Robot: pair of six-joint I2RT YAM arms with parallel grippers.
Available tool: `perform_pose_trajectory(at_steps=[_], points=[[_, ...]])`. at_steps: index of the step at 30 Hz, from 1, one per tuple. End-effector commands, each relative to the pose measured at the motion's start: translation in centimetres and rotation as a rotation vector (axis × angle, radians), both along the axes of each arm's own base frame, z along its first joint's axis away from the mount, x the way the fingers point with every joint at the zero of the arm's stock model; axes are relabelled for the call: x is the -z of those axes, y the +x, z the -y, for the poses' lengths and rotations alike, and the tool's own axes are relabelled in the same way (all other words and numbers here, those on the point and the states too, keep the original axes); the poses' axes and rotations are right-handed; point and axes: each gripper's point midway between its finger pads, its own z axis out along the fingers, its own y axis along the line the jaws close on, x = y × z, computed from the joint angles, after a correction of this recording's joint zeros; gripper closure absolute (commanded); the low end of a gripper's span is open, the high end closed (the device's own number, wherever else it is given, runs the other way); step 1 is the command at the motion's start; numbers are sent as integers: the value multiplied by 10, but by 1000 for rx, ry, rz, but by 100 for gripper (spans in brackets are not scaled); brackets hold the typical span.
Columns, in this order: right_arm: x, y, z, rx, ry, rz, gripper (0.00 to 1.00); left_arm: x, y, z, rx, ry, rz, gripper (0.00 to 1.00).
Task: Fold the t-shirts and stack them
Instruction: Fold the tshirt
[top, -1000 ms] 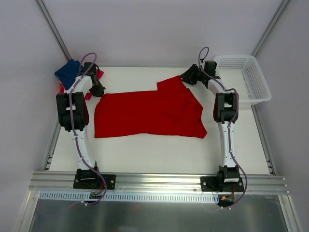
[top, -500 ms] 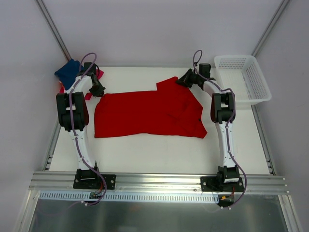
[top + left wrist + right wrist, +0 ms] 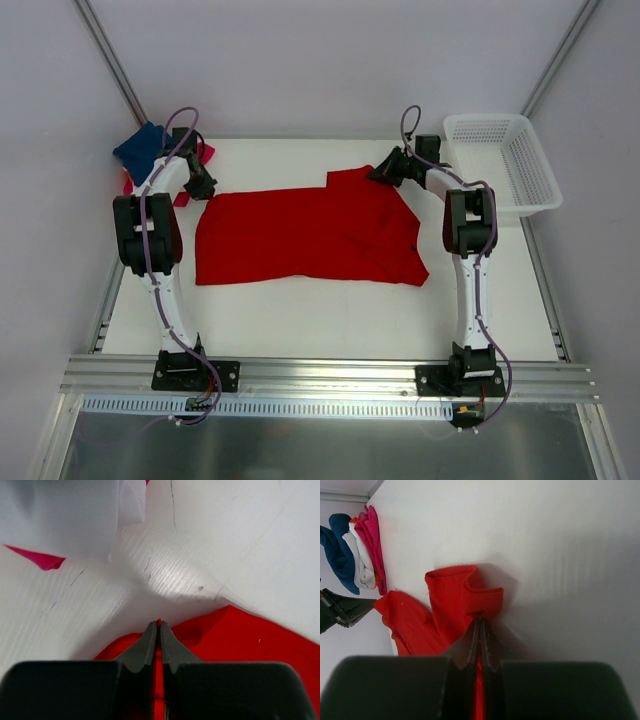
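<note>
The large red t-shirt lies spread across the middle of the white table. My left gripper is shut on its far left corner; red cloth shows between the closed jaws in the left wrist view. My right gripper is shut on the shirt's far right sleeve edge, which curls over the fingertips. A stack of small folded tees sits at the far left: navy blue, with white, orange and magenta seen in the right wrist view.
A white plastic mesh basket stands at the far right edge of the table. Metal frame posts rise at both back corners. An aluminium rail runs along the near edge by the arm bases.
My right gripper has moved left onto the shirt's far right sleeve and now pinches it; the sleeve edge has shifted slightly. The left arm has barely moved.
</note>
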Motion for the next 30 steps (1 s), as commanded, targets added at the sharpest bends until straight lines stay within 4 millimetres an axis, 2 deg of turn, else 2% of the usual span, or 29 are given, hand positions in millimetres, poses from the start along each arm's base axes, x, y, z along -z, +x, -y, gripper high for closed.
perform_pose_trajectory(at_steps=[1, 3, 4, 5, 7, 8, 13, 14, 15, 16, 17, 18, 20, 21, 22, 24, 25, 27, 28, 29, 30], points=[[-78, 0, 3, -13, -30, 175, 100, -53, -5, 3, 24, 28, 95, 100], [-85, -5, 6, -11, -42, 187, 100, -57, -10, 3, 24, 31, 99, 100], [-81, -11, 6, -13, -51, 177, 100, -67, -13, 3, 23, 36, 119, 100], [-95, -14, 6, -14, -53, 203, 100, -67, -17, 2, 21, 39, 117, 100], [-96, -23, 7, -17, -65, 201, 100, -80, -22, 2, 19, 46, 141, 100], [-107, -26, 7, -19, -70, 224, 100, -80, -26, 2, 18, 47, 138, 100], [-123, -43, 9, -24, -87, 243, 100, -99, -43, 1, 14, 62, 173, 100], [-118, -50, 9, -28, -91, 228, 100, -97, -47, 0, 12, 62, 167, 100], [-128, -54, 10, -29, -94, 247, 100, -97, -50, 1, 14, 62, 165, 100], [-130, -58, 10, -31, -99, 252, 100, -104, -53, 2, 12, 60, 181, 100], [-125, -65, 11, -32, -106, 239, 100, -100, -58, 2, 10, 59, 171, 100], [-136, -71, 11, -36, -111, 264, 100, -101, -61, 2, 11, 58, 171, 100], [-141, -79, 12, -34, -117, 271, 100, -103, -70, 4, 11, 55, 176, 100], [-137, -86, 12, -39, -123, 261, 100, -103, -72, 4, 11, 53, 176, 100], [-149, -92, 12, -38, -127, 286, 100, -109, -77, 5, 10, 52, 190, 100], [-146, -105, 12, -42, -139, 279, 100, -105, -86, 5, 4, 52, 181, 100], [-159, -111, 11, -41, -144, 309, 100, -111, -90, 6, 3, 52, 197, 100], [-163, -119, 14, -36, -155, 318, 100, -107, -99, 6, 2, 50, 189, 100], [-157, -125, 15, -35, -164, 308, 100, -113, -103, 8, 1, 48, 205, 100], [-168, -131, 17, -31, -164, 331, 100, -109, -107, 8, 0, 46, 198, 100], [-169, -135, 17, -29, -168, 333, 100, -110, -109, 9, 3, 43, 199, 100]])
